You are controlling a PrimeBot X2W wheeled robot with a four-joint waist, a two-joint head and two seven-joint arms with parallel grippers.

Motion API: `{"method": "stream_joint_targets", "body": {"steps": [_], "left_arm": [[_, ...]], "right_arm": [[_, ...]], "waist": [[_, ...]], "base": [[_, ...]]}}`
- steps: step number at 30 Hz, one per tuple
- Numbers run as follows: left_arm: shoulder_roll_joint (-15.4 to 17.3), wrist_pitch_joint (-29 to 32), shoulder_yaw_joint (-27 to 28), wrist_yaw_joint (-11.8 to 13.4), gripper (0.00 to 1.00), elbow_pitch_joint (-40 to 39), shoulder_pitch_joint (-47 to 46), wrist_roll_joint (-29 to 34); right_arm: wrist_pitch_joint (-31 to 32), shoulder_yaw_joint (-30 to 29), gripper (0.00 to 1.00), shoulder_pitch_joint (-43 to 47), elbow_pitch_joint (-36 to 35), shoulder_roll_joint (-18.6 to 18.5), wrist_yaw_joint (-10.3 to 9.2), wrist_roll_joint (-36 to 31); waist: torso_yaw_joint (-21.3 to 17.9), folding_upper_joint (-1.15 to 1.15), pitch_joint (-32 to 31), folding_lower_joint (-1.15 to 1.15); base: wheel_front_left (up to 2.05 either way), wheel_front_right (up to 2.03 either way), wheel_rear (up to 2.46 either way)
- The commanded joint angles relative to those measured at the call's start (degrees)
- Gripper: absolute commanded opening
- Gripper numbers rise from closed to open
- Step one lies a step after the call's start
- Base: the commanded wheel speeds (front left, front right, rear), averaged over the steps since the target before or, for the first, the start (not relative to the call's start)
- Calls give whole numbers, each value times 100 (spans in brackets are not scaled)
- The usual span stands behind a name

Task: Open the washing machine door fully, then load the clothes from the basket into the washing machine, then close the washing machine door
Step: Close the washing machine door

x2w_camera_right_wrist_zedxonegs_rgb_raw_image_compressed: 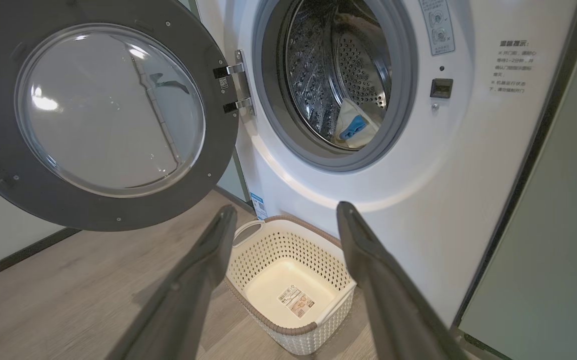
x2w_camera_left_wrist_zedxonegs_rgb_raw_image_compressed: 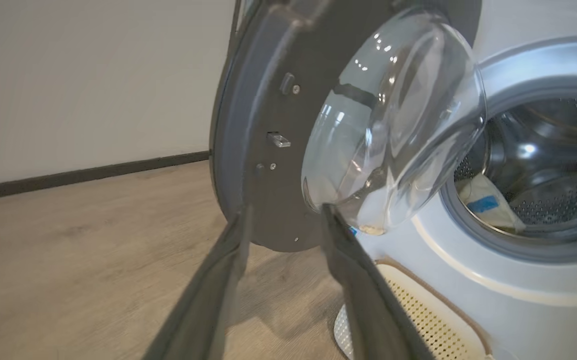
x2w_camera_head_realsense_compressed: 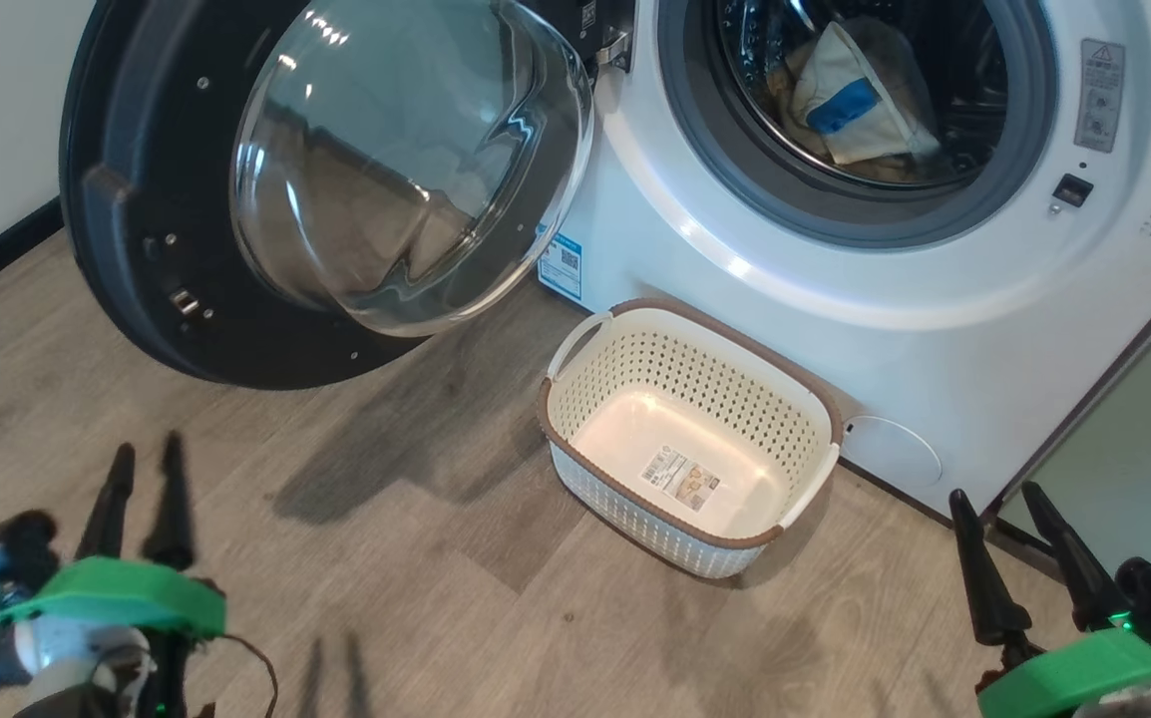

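The clothes (x2w_camera_head_realsense_compressed: 865,110) are seen inside the washing machine (x2w_camera_head_realsense_compressed: 935,329). The left gripper (x2w_camera_head_realsense_compressed: 149,449) is closing and the right gripper (x2w_camera_head_realsense_compressed: 995,496) is held open.

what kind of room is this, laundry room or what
Probably a home laundry corner: a white front-loading washing machine with its round door swung open, a cream basket on the wood-look floor in front of it, and a pale green cabinet alongside.

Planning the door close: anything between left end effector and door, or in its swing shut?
Nothing visible. Bare floor separates the left end effector from the washing machine door. The basket sits below the drum, apparently under the door's sweep; the clothes are inside the drum.
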Motion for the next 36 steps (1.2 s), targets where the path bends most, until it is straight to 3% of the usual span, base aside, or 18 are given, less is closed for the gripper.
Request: {"method": "stream_joint_targets", "body": {"steps": [1, 2, 6, 18, 28, 36], "left_arm": [[38, -59, 364, -4, 12, -171, -177, -278], [2, -59, 428, -4, 0, -137, -177, -453], [-111, -59, 794, -4, 0, 195, -355, -1825], [757, 260, 1545, -4, 0, 1889, -1423, -4777], [1478, 847, 2141, -4, 0, 2767, -2352, -5987], [2138, 1634, 2178, -4, 0, 3279, -3049, -6345]], "right_arm": [[-38, 119, 100, -307, -149, -160, 1, 29], [-38, 126, 100, -310, -146, -164, 1, 34], [-38, 173, 100, -296, -126, -195, 1, 40], [-38, 84, 100, -49, -192, -203, 1, 21], [-38, 182, 100, -61, -193, -322, 1, 29], [-38, 268, 100, -152, -203, -499, 1, 44]], "waist": [[0, 0, -6, 0], [0, 0, -8, 0], [3, 0, -16, 0], [-79, 0, -112, 0], [-354, 0, -27, 0], [-594, 0, 177, 0]], "base": [[0, 0, 0], [0, 0, 0], [0, 0, 0], [0, 0, 0], [0, 0, 0], [0, 0, 0]]}}
